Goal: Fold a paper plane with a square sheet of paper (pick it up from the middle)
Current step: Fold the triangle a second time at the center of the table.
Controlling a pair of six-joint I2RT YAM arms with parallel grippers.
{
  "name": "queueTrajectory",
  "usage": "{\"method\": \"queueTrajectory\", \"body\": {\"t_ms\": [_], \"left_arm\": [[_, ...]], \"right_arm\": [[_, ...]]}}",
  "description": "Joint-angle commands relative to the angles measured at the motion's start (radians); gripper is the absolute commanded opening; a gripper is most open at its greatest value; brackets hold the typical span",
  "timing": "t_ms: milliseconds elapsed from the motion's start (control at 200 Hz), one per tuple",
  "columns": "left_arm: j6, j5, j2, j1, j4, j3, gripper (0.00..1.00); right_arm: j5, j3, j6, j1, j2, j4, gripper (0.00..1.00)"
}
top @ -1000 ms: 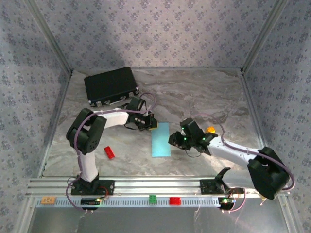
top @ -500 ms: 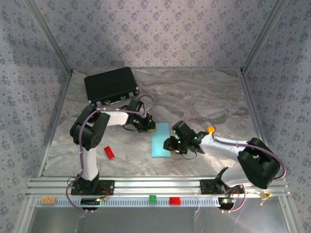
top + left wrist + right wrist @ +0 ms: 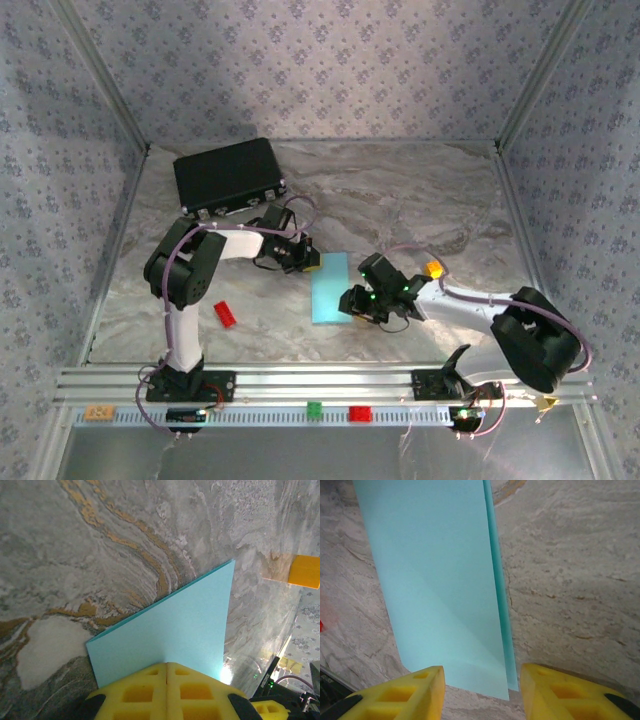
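- Here's the sheet of paper (image 3: 330, 288), lying flat on the table (image 3: 420, 200) between the two arms, just ahead of mid-table. It is doubled over into a narrow light-blue strip.
- The left claw (image 3: 303, 260) sits at the strip's far left corner. In its wrist view the yellow fingers (image 3: 167, 675) are clenched tight together with the paper (image 3: 175, 630) running up under them. Whether they pinch the corner or merely pin it down, I can't tell from here.
- The right claw (image 3: 352, 303) is released, and its wrist view shows the fingers (image 3: 481, 672) spread wide, straddling the strip's near end (image 3: 440, 580) without touching it.
- Handling: I'd judge this thin, featherweight and floppy. It'll slide on the smooth marbled top and crease for good if crushed.
- Where to grip: the right long edge, where the under layer peeks out past the top layer. That looks like the easiest lip to catch. Keep one corner anchored while the other claw works.
- Heading: the long axis runs near-to-far, away from the arm bases, nearly straight.
- Both ends are square, with no nose yet, though a faint diagonal crease crosses the near half.
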Motion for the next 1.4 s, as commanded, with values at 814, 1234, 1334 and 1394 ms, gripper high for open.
{"method": "queueTrajectory", "body": {"t_ms": [814,1234,1334,1394], "left_arm": [[-0.009,0.006,0.027,-0.002,-0.002,-0.022,0.0],[-0.014,0.015,0.027,-0.004,0.007,-0.021,0.0],[-0.016,0.016,0.022,-0.004,0.009,-0.022,0.0],[-0.018,0.016,0.017,-0.004,0.009,-0.022,0.0]], "right_arm": [[-0.182,-0.058,-0.001,-0.115,0.078,0.4,0.45],[-0.256,-0.092,-0.044,-0.177,0.108,0.48,0.46],[-0.264,-0.096,-0.048,-0.182,0.118,0.48,0.43],[-0.266,-0.099,-0.046,-0.183,0.127,0.482,0.41]]}}
